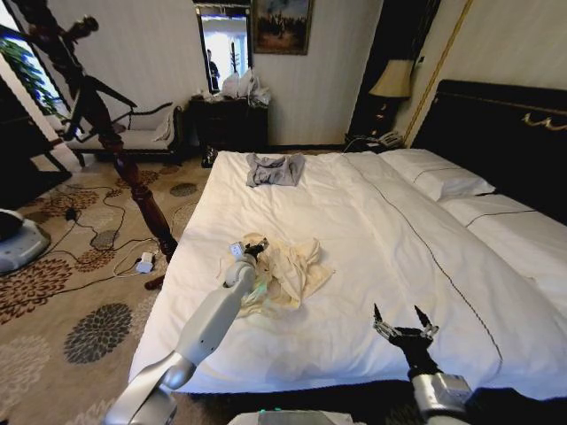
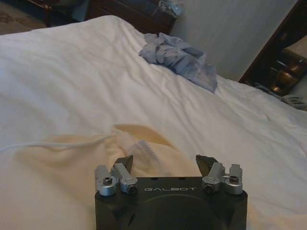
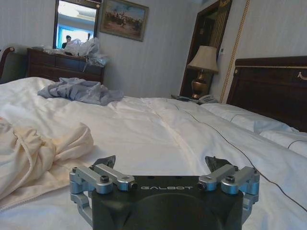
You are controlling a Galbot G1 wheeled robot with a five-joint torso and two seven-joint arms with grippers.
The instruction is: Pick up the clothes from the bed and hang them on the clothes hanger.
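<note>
The left gripper (image 1: 251,251) was at the far-left edge of the clothes (image 1: 288,270), low over the cream fabric, with its jaws apart and nothing between them. In the left wrist view the two dark fingertips (image 2: 125,164) stood open just above the folds of the clothes (image 2: 72,163), and the cloth lay directly in front of and under the gripper (image 2: 165,165). If the fingers already touched the fabric, I could not tell.

The clothes were a crumpled heap on the near-left part of the bed (image 1: 372,230), resting on the white duvet. The heap had no clear long axis; it spread from the left gripper to the right and back toward the robot. So most of the garment lay to the left gripper's right and nearer the robot, with only a little ahead of it.

The right gripper (image 1: 403,320) was by the near long side of the bed, also with its jaws apart and empty, well apart from the heap. From the right wrist view the clothes (image 3: 38,148) lay off to its left. The left arm was clearly the nearer one for a grasp.

A small grey garment (image 1: 275,168) lay by the far side of the bed, well apart from both grippers.
</note>
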